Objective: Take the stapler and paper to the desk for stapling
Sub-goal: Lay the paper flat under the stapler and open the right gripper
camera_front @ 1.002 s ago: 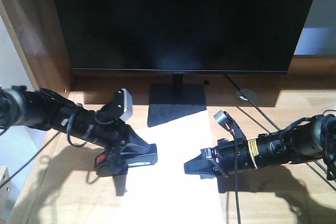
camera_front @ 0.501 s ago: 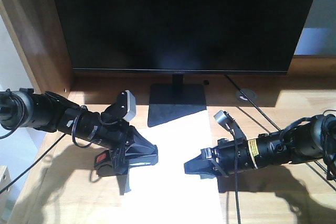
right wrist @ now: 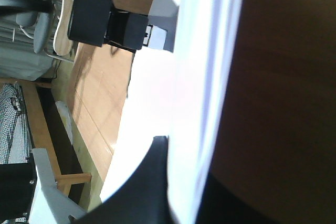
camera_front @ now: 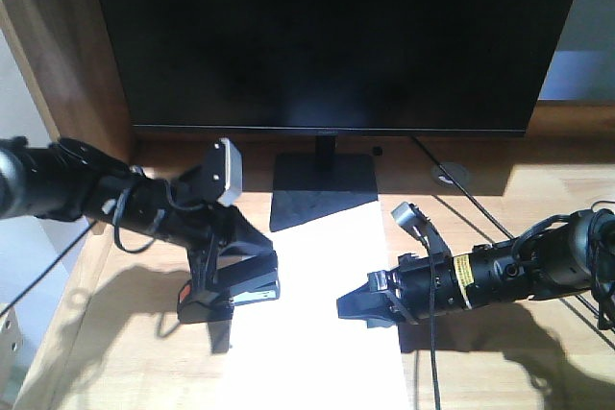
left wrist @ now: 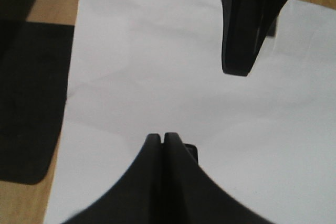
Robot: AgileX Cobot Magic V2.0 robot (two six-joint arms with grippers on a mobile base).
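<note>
Paper lies flat on the desk, running from the monitor stand toward the front edge. Left gripper has its jaws pressed together over the sheet's left edge, with the stapler just beneath it, label showing red. Right gripper, jaws closed too, pins the right edge. Stapling looks underway; the left gripper is rising.

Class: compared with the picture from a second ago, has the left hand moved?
Yes. The left hand has shifted slightly toward the black monitor's square stand, and its silver wrist camera now sits higher.
</note>
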